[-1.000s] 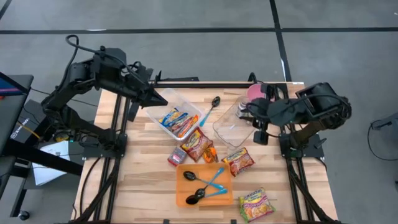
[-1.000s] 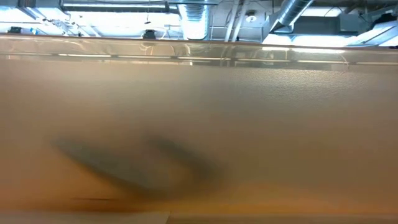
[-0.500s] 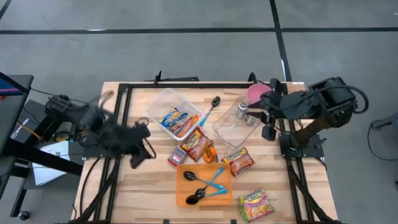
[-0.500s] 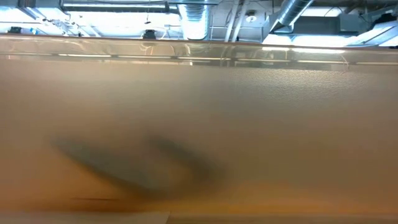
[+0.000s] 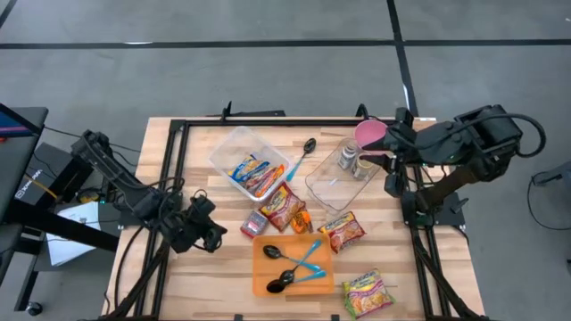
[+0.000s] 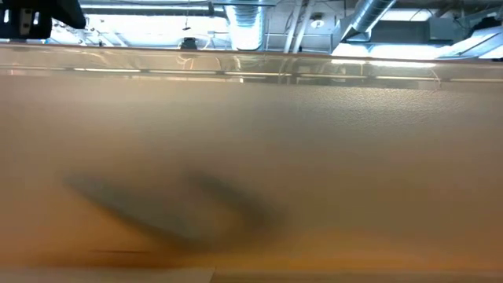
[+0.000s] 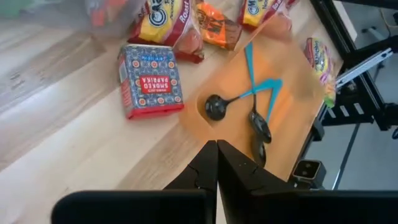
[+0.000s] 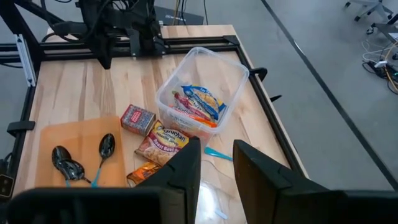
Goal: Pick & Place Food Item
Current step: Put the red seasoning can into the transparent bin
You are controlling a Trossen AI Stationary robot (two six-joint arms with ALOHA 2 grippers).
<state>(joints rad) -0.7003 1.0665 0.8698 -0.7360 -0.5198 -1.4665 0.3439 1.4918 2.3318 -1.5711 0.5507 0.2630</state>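
Left gripper [image 5: 212, 237], fingers pressed together and empty, has withdrawn from the snack-filled clear container [image 5: 251, 166] to the table's eight-o'clock edge, suggesting placement complete; right gripper [image 5: 390, 159] part-spread, empty.

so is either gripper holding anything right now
No. The left gripper is shut on nothing, and the right gripper is open with an empty gap.

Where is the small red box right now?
In the high view the small red box lies mid-table, just left of the orange tray and beside the noodle packet.
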